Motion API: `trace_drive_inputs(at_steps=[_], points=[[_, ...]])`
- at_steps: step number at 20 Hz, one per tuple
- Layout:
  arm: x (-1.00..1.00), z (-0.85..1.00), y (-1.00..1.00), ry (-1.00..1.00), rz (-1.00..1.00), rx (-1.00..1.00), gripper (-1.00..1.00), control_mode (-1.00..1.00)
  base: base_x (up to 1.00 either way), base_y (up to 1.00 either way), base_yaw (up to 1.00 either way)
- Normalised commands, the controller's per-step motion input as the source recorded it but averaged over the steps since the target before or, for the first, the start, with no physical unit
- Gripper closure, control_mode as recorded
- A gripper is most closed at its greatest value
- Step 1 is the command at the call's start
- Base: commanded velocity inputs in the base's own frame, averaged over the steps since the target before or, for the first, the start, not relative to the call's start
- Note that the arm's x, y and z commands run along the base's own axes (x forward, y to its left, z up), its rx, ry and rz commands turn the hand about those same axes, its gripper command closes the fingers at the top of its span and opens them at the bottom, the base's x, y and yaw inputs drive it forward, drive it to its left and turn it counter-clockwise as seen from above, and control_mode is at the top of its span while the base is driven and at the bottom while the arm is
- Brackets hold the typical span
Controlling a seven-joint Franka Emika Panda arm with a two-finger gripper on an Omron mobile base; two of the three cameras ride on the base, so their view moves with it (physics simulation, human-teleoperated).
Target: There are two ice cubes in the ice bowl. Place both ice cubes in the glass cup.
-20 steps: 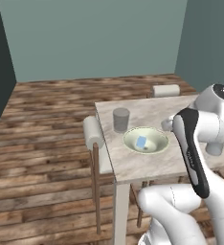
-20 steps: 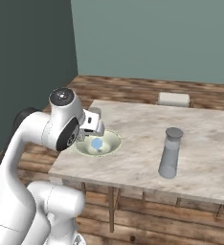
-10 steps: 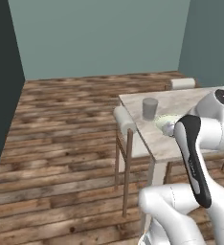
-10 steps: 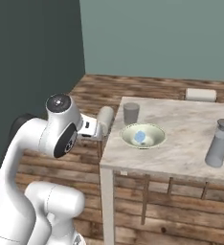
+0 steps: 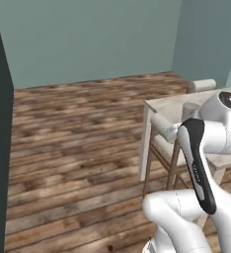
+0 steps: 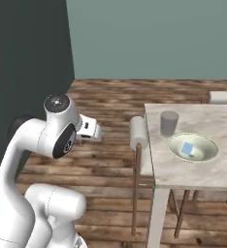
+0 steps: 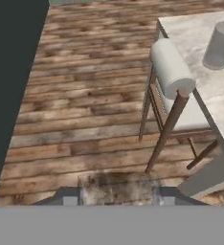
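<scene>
Left base view: the pale marble-topped table (image 5: 163, 106) sits at about three o'clock, largely hidden behind the white arm, with a wooden chair with a grey padded roll back (image 5: 163, 129) tucked against its near side.

Right base view: the same table fills the four-o'clock part of the frame. On it the short translucent grey glass cup (image 6: 169, 123) stands upright near the left edge — straight-sided, no handle. Just beside it, toward five o'clock, lies the wide shallow greenish-cream ice bowl (image 6: 204, 153); a small pale blue ice cube (image 6: 186, 148) rests inside it. A second cube cannot be made out. The chair stands at the table's left edge, and the two-finger gripper (image 6: 94, 131) hangs well apart from the table at nine o'clock, over the plank floor.

Hand view: the cup shows at two o'clock on the tabletop, the chair's grey roll just left of it. The dark fingertips (image 7: 70, 196) sit at the bottom edge — spread wide, holding nothing.
</scene>
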Motion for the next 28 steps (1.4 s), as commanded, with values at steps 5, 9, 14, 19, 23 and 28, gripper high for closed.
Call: trace_drive_inputs(at_steps=[5,9,14,19,23,28], points=[[0.00,0.00,0.00,0.00,0.00,0.00,1.00,1.00,0.97,0.98,-0.46],[0.00,0.00,0.00,0.00,0.00,0.00,1.00,1.00,1.00,0.99,-0.54],[0.00,0.00,0.00,0.00,0.00,0.00,1.00,1.00,0.92,0.95,-0.63],[0.00,0.00,0.00,0.00,0.00,0.00,1.00,1.00,0.66,0.93,-0.68],[0.00,0.00,0.00,0.00,0.00,0.00,1.00,1.00,0.48,0.89,-0.71],[0.00,0.00,0.00,0.00,0.00,0.00,1.00,1.00,0.59,0.55,-0.70]])
